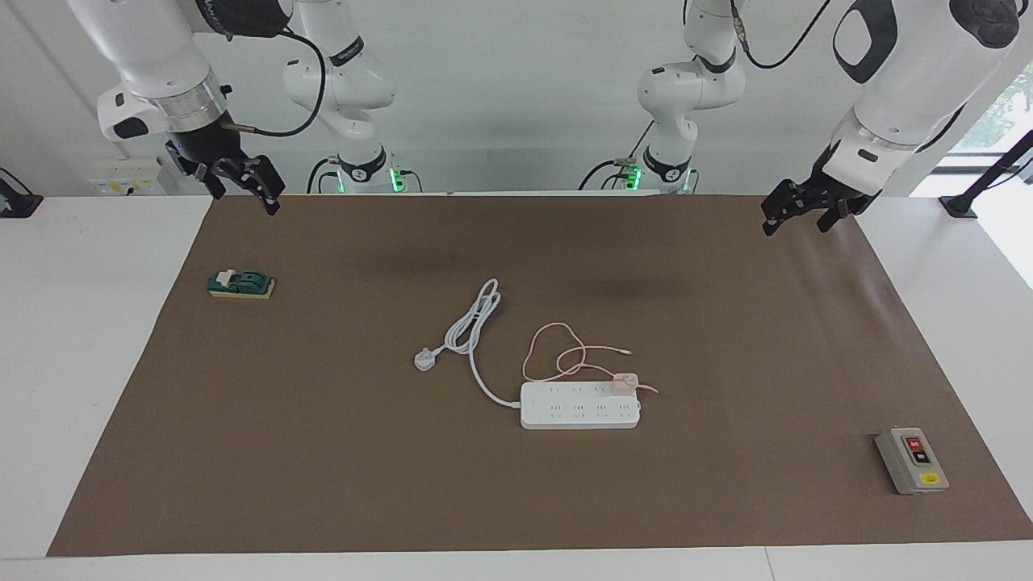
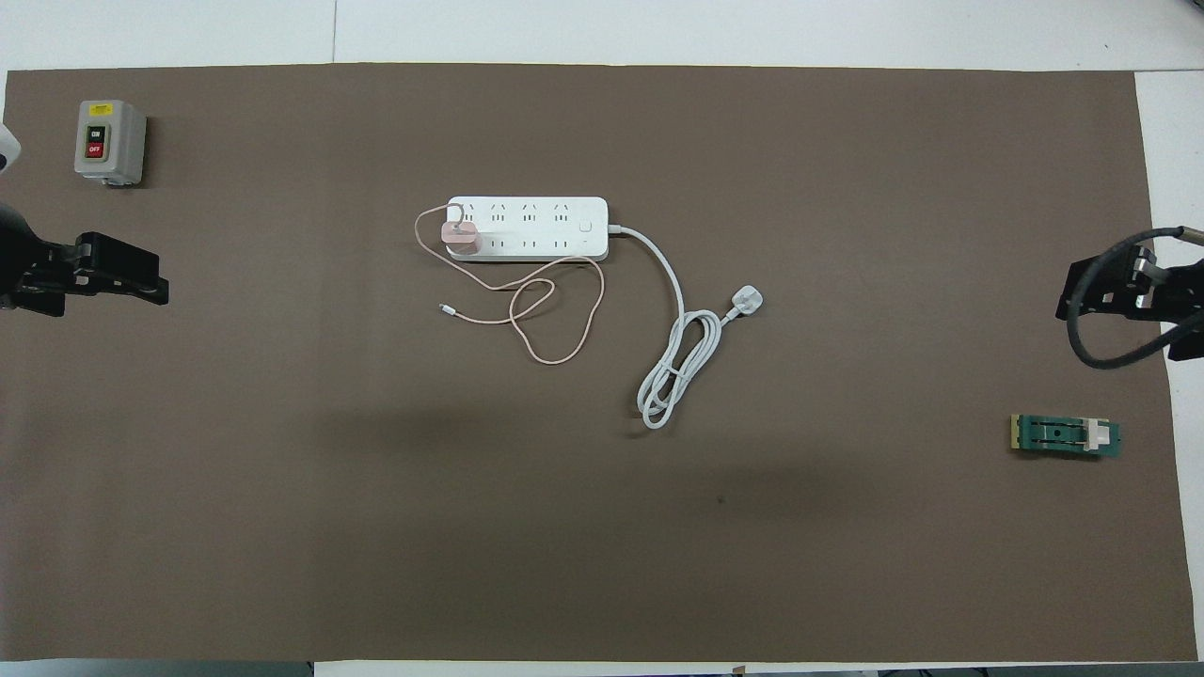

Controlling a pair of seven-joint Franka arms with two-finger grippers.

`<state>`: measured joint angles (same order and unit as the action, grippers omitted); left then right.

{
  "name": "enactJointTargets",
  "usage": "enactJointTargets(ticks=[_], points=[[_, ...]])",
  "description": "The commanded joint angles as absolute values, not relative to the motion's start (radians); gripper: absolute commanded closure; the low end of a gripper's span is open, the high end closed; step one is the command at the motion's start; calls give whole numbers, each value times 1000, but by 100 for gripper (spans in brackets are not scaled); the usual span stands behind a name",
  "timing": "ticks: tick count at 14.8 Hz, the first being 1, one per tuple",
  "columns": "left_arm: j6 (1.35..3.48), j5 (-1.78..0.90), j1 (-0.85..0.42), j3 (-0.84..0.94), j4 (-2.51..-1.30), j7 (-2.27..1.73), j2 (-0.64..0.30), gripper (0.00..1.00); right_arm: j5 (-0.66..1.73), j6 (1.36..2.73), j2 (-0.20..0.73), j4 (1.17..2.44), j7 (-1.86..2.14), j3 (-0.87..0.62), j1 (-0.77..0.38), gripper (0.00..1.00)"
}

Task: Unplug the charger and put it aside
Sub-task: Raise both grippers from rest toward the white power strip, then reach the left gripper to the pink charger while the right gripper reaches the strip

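Charger point(image 1: 624, 382), pale pink cube, sits plugged into power strip point(image 1: 579, 405); both grippers' fingers released.

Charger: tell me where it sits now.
The charger is plugged into the power strip mid-table, at the strip's end toward the left arm, on the row nearer the robots.

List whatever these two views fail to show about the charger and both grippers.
- Charger: its prongs, hidden in the power strip in both views.
- Left gripper: overhead view's edge cuts its arm off.
- Right gripper: fingertip gap too small in the facing view; a black cable crosses it overhead.
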<state>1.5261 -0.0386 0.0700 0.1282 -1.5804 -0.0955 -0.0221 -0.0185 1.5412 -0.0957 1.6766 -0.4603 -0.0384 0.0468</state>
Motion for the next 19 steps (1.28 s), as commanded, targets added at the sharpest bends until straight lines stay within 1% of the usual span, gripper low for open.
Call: enactJointTargets(ticks=[1, 3, 5, 6, 8, 11, 12, 14, 17, 19], points=[[1520, -46, 69, 127, -1628, -254, 18, 0, 12, 1589, -86, 1710, -683, -48, 32, 1], [1599, -46, 78, 147, -1632, -362, 14, 0, 83, 1630, -69, 1729, -820, -48, 17, 2], [1597, -55, 68, 150, -1638, -466, 5, 0, 129, 1669, -39, 1740, -934, -48, 3, 2], [1601, -66, 67, 150, -1628, -605, -6, 0, 180, 1686, -17, 1738, -990, -48, -1, 2], [1635, -80, 29, 152, -1589, -924, -76, 0, 282, 1719, 33, 1729, -1096, -46, -3, 3], [1653, -72, -6, 150, -1557, -1223, -149, 0, 388, 1810, 106, 1723, -1235, -48, -35, 3], [1679, -71, -17, 150, -1537, -1368, -190, 0, 423, 1833, 129, 1723, -1268, -48, -44, 3], [1719, -71, -67, 149, -1456, -1610, -295, 0, 478, 1894, 176, 1718, -1319, -48, -84, 3], [1779, -20, -127, 144, -1447, -1791, -353, 0, 610, 1910, 257, 1666, -1357, -46, -103, 4], [1839, -18, -138, 143, -1442, -1886, -393, 0, 681, 1913, 340, 1608, -1371, -46, -112, 4]])
